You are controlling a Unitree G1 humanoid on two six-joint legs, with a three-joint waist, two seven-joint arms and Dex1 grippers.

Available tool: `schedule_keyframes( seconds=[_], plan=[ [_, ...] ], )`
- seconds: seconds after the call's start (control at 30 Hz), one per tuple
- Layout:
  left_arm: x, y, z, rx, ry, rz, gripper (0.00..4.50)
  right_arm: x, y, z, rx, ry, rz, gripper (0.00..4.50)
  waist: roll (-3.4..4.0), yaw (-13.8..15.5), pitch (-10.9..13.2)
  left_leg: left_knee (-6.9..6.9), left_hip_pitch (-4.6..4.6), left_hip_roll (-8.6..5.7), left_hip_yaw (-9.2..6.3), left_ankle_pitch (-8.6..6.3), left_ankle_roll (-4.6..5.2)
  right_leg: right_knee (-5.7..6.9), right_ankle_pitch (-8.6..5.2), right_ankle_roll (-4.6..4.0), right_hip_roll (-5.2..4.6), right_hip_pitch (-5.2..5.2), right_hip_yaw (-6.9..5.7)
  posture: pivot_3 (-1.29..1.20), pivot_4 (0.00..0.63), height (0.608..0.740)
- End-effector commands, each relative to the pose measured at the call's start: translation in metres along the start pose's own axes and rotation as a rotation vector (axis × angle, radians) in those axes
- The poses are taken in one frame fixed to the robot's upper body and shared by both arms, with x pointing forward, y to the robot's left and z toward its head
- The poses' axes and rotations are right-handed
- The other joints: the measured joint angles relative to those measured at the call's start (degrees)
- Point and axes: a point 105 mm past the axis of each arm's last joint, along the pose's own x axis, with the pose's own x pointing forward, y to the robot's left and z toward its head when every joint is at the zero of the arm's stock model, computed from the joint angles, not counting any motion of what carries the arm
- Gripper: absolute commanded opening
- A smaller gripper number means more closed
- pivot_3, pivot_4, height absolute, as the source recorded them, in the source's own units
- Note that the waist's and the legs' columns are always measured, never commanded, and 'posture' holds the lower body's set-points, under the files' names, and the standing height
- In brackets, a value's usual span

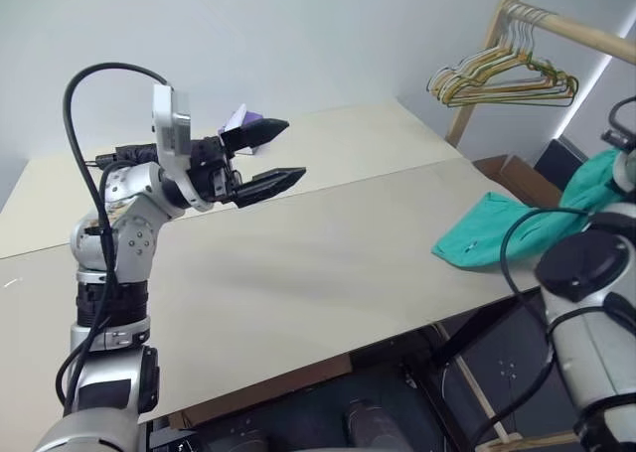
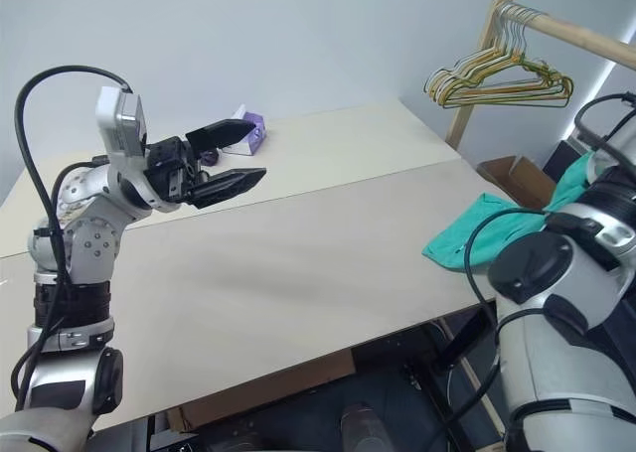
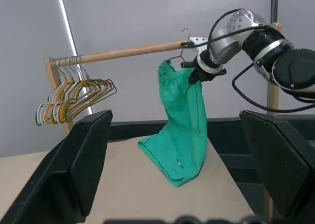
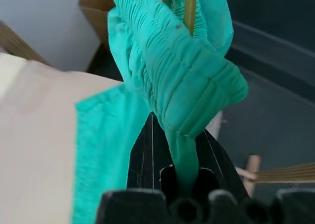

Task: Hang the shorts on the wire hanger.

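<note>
the teal-green shorts hang from the right gripper, whose fingers are clamped on the gathered waistband; the lower legs trail onto the beige table's far right corner. a thin wire hanger runs through the waistband, mostly hidden by cloth, its hook near the wooden rail. a bunch of yellowish hangers hangs further along. the left gripper hovers over the table, fingers spread, empty.

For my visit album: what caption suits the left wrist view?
Right gripper lifts the teal shorts toward a wooden rail, hem trailing on the table.
</note>
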Motion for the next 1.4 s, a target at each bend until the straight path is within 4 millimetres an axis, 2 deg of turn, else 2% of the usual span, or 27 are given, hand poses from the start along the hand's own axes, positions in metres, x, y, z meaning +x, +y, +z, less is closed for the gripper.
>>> schedule_keyframes(
  seconds=[0.03,0.2,0.6,0.8,1.03,1.13,1.23,1.4],
  plan=[
    [-0.001,-0.009,0.027,0.048,-0.093,-0.026,4.49,-0.006,0.002,0.030,0.073,-0.077,0.022,0.00,0.04,0.1,0.0,-0.03,-0.01,0.00,0.00,0.00,0.00,-0.04,0.00,0.00,0.00,0.00,0.00,-0.12,0.000,0.740],
    [-0.001,-0.013,0.036,0.028,-0.160,-0.025,4.49,0.001,-0.002,0.030,0.135,-0.013,0.031,0.00,0.08,0.5,0.1,-0.07,-0.01,-0.01,0.05,0.00,0.00,-0.21,0.00,0.00,-0.01,0.06,0.02,-0.11,0.000,0.740],
    [0.002,-0.017,0.028,0.013,-0.144,-0.029,4.49,0.023,-0.027,0.006,0.168,0.100,-0.068,0.00,0.14,1.7,0.1,-0.13,0.09,0.00,0.08,0.00,0.00,-0.46,0.00,-0.01,0.00,0.26,0.01,-0.10,0.000,0.740],
    [0.003,-0.018,0.025,0.000,-0.134,-0.033,4.49,0.028,-0.039,0.003,0.176,0.091,-0.102,0.00,0.14,2.3,0.1,-0.14,0.17,0.00,0.06,-0.01,0.00,-0.51,0.00,0.00,0.01,0.40,-0.02,-0.10,0.000,0.740],
    [0.004,-0.019,0.026,-0.001,-0.135,-0.037,4.49,0.031,-0.043,0.001,0.166,0.093,-0.122,0.00,0.14,2.8,0.1,-0.14,0.23,-0.01,0.05,-0.01,0.00,-0.54,-0.01,0.01,0.03,0.50,0.00,-0.09,0.000,0.740],
    [0.003,-0.021,0.024,-0.010,-0.135,-0.036,4.49,0.033,-0.050,0.001,0.115,0.064,-0.152,0.00,0.13,3.1,0.1,-0.14,0.22,-0.01,0.05,-0.01,0.00,-0.58,-0.01,0.01,0.03,0.52,-0.01,-0.09,0.000,0.740],
    [0.004,-0.023,0.025,-0.014,-0.142,-0.038,4.50,0.034,-0.059,0.003,0.076,0.039,-0.207,0.89,0.13,3.2,0.1,-0.14,0.22,-0.01,0.04,-0.01,0.00,-0.65,-0.01,0.01,0.04,0.59,-0.01,-0.09,0.000,0.740],
    [0.004,-0.025,0.029,-0.020,-0.164,-0.054,4.50,0.030,-0.055,0.011,0.031,-0.006,-0.220,2.64,0.18,3.3,0.1,-0.14,0.23,-0.03,0.02,-0.01,0.00,-0.65,-0.01,0.01,0.05,0.59,0.02,-0.09,0.000,0.740]
  ],
)
